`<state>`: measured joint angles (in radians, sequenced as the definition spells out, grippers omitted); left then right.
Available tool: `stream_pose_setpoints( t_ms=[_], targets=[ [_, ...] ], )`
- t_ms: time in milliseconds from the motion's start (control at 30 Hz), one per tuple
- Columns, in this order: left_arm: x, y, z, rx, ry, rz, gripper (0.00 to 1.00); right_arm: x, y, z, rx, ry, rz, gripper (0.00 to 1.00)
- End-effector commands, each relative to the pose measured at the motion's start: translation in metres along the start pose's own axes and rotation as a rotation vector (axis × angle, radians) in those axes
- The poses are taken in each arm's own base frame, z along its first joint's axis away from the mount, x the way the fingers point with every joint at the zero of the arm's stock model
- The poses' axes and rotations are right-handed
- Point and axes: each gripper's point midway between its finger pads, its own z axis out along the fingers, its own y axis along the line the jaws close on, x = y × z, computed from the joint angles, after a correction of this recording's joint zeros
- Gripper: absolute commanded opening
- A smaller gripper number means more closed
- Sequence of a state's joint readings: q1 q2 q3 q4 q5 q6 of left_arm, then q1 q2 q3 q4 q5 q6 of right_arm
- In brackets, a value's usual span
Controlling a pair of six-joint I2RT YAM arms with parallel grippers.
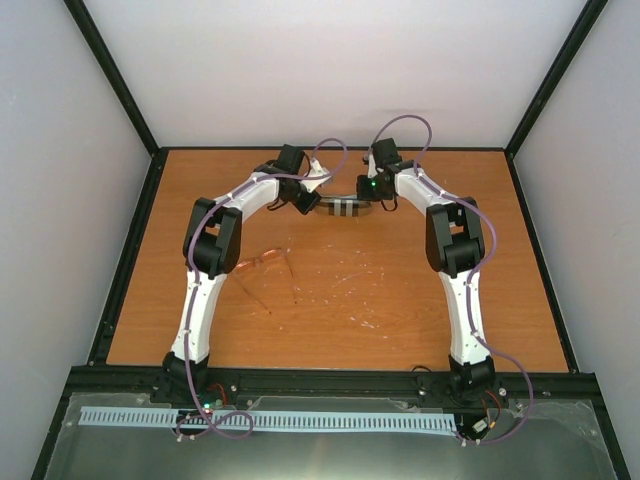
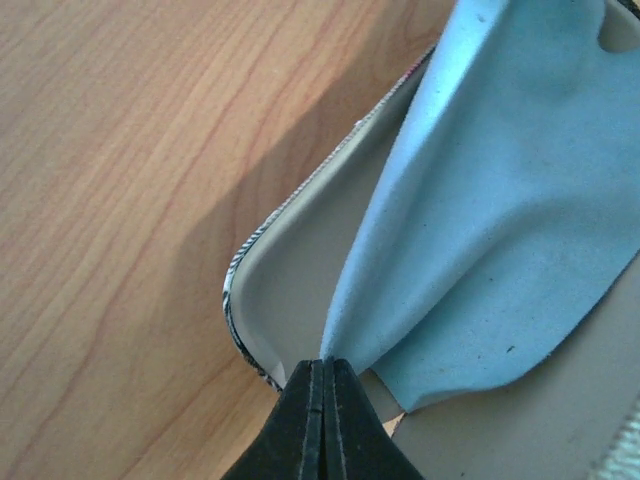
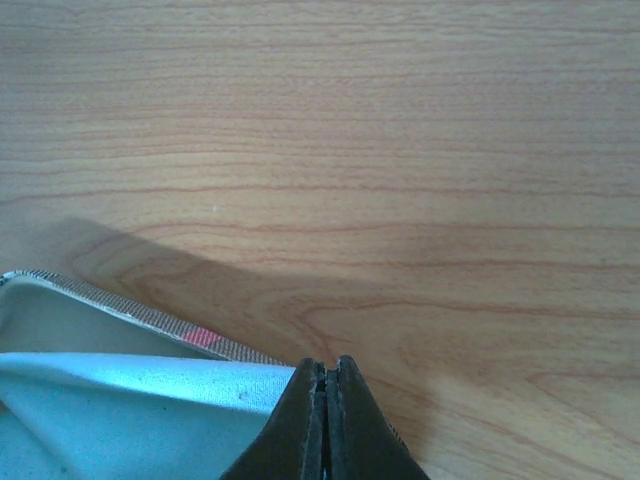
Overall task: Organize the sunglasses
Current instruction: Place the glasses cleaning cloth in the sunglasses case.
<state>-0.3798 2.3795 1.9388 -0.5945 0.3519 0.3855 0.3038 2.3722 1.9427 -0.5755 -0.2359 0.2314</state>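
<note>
The sunglasses (image 1: 268, 262), with faint orange-pink lenses and thin dark arms, lie on the wooden table beside the left arm's elbow, apart from both grippers. The tan striped case (image 1: 345, 207) lies open at the far middle; its rim shows in the left wrist view (image 2: 240, 290) and in the right wrist view (image 3: 150, 315). My left gripper (image 2: 325, 362) is shut on a corner of the light blue cloth (image 2: 500, 220) over the case's cream lining. My right gripper (image 3: 324, 365) is shut at the cloth's (image 3: 130, 400) other edge, right over the case rim.
The wooden table (image 1: 400, 290) has dark rails along its left and right sides and white walls behind. The left arm's elbow (image 1: 215, 245) hangs just left of the sunglasses. Both arms meet over the case at the far middle.
</note>
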Motion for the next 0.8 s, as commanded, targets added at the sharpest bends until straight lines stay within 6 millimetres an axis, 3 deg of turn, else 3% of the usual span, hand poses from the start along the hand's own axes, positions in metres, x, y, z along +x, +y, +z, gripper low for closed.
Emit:
stream_pose_setpoints(
  t_ms=[0,333,767],
  targets=[
    [-0.019,0.016,-0.023,-0.092,-0.047,-0.001,0.02,0.003,-0.004,0.001,0.038,0.017,-0.003,0.03],
    [-0.028,0.021,-0.028,-0.119,-0.072,0.0,0.36,-0.001,0.004,-0.007,0.034,0.006,-0.017,0.29],
    [-0.034,0.019,-0.041,-0.138,-0.103,-0.007,0.63,-0.024,0.017,-0.051,0.061,-0.089,-0.027,0.35]
  ],
)
